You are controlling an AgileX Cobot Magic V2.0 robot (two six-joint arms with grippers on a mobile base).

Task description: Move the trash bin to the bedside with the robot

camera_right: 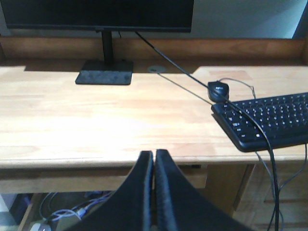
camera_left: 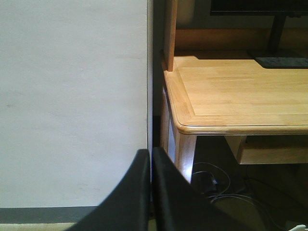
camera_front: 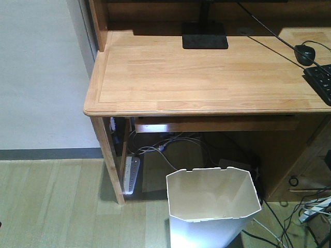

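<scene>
The white faceted trash bin (camera_front: 213, 209) stands on the floor in front of the desk, at the bottom of the front view, its notched rim up and its cream inside empty. My left gripper (camera_left: 150, 156) is shut and empty, held in the air facing the white wall beside the desk's left corner. My right gripper (camera_right: 154, 156) is shut and empty, held well above the height of the desk's front edge. Neither gripper shows in the front view. The bed is out of view.
The light wooden desk (camera_front: 207, 77) carries a monitor stand (camera_front: 205, 39), a black mouse (camera_front: 305, 53) and a black keyboard (camera_front: 320, 80). Under it lie a power strip (camera_front: 131, 174) and tangled cables (camera_front: 170, 147). A white wall (camera_front: 41, 72) stands to the left.
</scene>
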